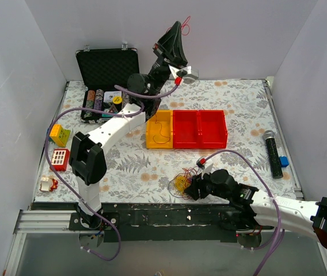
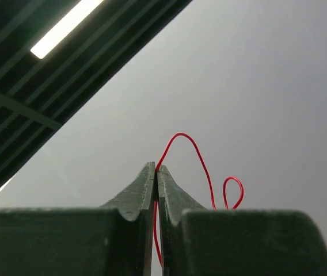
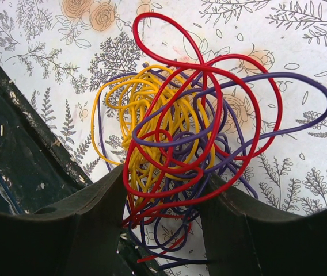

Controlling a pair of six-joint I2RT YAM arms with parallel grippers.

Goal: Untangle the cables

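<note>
Fingers on the left arm (image 1: 177, 35) are clenched tight on one red cable (image 2: 201, 164). They are raised high over the far side of the desk (image 1: 238, 103), at the upper middle of the overhead view. The left wrist view shows the wire pinched right at the tips, arching up and curling into a small loop at the right. The right fingers (image 3: 97, 201) sit low, at the lower middle of the overhead view, grasping the tangle (image 3: 181, 132). Red, yellow and purple loops lie between them and touch both inner faces, and the bulk of the knot spills past the tips onto the flowered desk. One thin wire lies in the yellow tray (image 1: 159, 129), beside the red trays (image 1: 200, 127) at the centre.

The step in hand looks like carrying off a freed red cable while the right side anchors the rest. These views do not show whether that cable is fully clear of the tangle.

To do this well, first check that no strand runs taut between the two arms. If one does, draw it out slowly along its own line and do not yank upward. The pinch is at the very tips, so a jerk could let the wire slip. The right hold should pin the knot without squeezing shut the loops that must slide. The cable should be low over a tray before release.
</note>
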